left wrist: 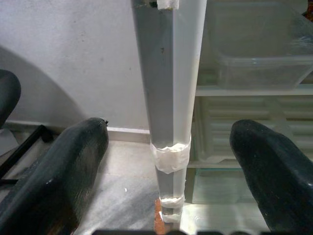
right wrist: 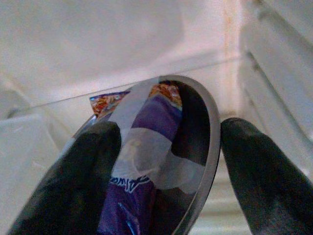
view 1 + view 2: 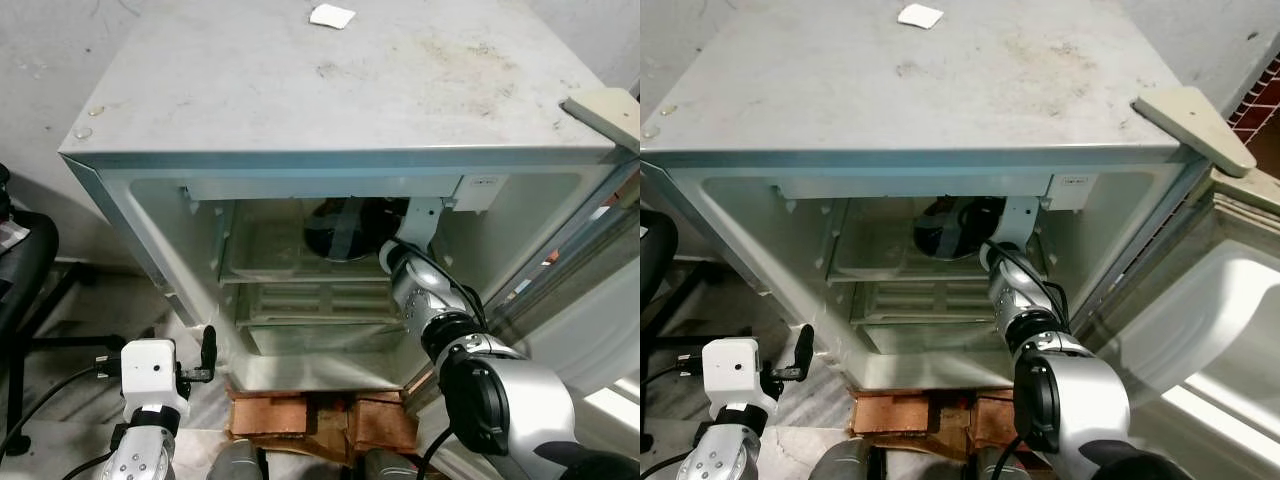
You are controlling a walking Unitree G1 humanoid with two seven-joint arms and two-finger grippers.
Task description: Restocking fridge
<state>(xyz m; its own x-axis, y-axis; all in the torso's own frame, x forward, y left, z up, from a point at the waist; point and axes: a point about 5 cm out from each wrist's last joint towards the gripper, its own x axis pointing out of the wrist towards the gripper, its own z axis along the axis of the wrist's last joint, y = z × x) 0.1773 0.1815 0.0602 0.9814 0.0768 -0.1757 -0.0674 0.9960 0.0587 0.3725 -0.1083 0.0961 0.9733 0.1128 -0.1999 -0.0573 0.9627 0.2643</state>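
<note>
While the small white fridge (image 3: 330, 90) stands with its door (image 3: 1230, 300) swung out to the right, the right arm reaches deep inside it, near the top. The right tool (image 2: 166, 161) is up there by the upper shelf (image 3: 270, 262), and its two black fingers (image 2: 78, 181) sit on either side of a dark round bowl (image 2: 198, 147). One finger looks like it touches the bowl's side, but the other stands a little apart from the rim, so I cannot tell if the bowl is held tight. Inside the bowl is a purple snack packet (image 2: 142, 166), with strips of clear tape across it. From the head views the bowl (image 3: 340, 232) shows as a dark round shape on the far part of the upper shelf. Below it there is a clear drawer (image 3: 320, 300). The left tool (image 1: 166, 171) hangs low, near the floor on the left, and its fingers (image 1: 63, 171) are spread wide with nothing between them. It looks at the fridge's left front edge (image 1: 168, 98), which has white tape wrapped on it. A small white scrap (image 3: 332, 15) lies on the far part of the fridge top. Brown bricks (image 3: 320, 415) sit under the fridge. A black chair (image 3: 25, 270) stands far left
</note>
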